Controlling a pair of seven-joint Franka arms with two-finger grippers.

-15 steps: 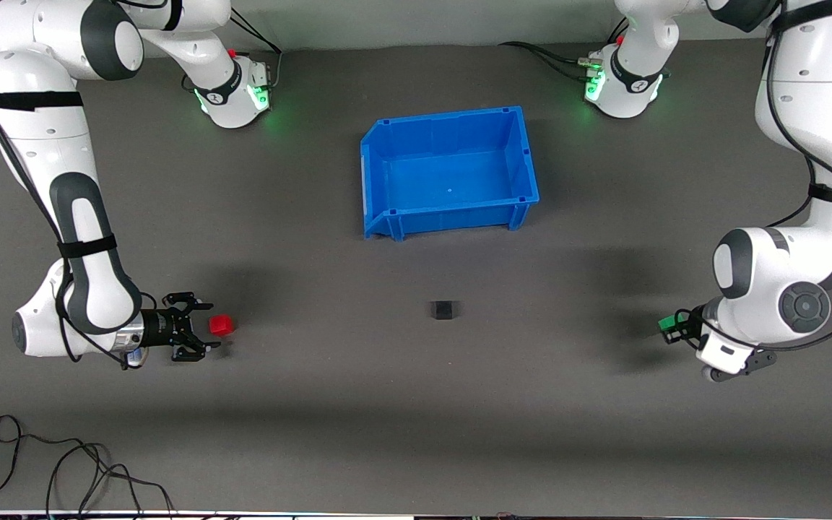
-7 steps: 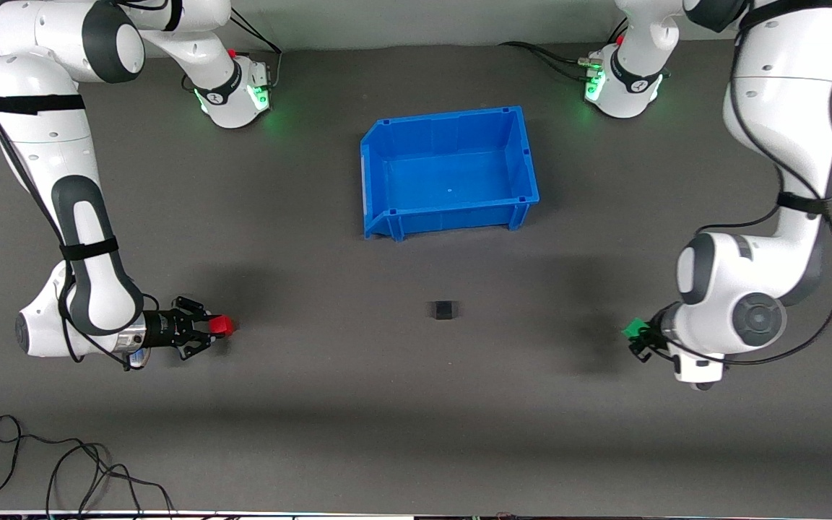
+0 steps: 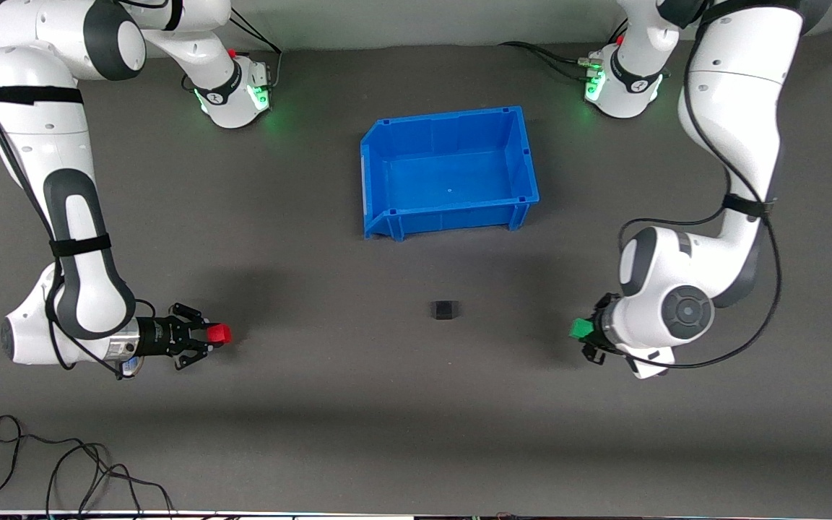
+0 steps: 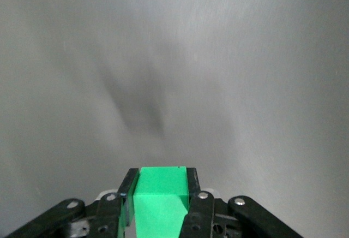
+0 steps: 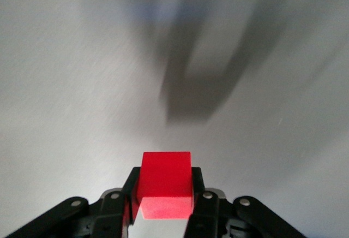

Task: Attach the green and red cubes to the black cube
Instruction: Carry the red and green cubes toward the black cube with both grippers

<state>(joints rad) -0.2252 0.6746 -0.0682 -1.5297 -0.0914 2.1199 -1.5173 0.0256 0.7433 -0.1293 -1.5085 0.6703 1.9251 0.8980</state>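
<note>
Out on the dark mat, the small matte black cube (image 3: 443, 310) sits alone near the blue plastic bin (image 3: 387, 217). Right gripper (image 3: 208, 335) clamps the bright red cube (image 3: 220, 333), left gripper (image 3: 589, 339) the bright green cube (image 3: 579, 329) — both well apart from it, so nothing's attached yet.

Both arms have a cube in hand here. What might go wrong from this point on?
The black cube sits loose on the mat between the arms, so a push from the green cube in the left gripper alone may slide it rather than join it. The red cube projects past the right gripper's fingertips and might twist on contact. The arms closing from both ends could misalign.
</note>
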